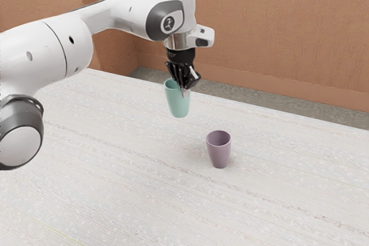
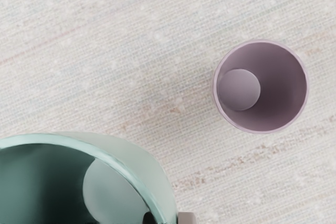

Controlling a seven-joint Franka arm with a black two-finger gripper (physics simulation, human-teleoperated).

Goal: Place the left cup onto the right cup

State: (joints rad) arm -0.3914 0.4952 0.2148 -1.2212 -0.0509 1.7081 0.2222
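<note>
Right now your pincer (image 1: 183, 82) is clenched on the rim of the teal cup (image 1: 177, 101), which hangs upright, mouth up, just beneath it and clear of the worktop (image 1: 104, 177). The mauve cup (image 1: 218, 148) stands upright on the worktop, lower than the pincer and off toward the exterior view's right, so you'd likely need a sideways carry before descending. Both are smooth, tapered, handleless tumblers; the worktop is pale with a woven grain.

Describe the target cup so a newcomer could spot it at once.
Start at the pale table. The mauve cup stands upright on it, toward the exterior view's right of the gripper. The only other cup, the teal cup, hangs gripped in the air.
</note>
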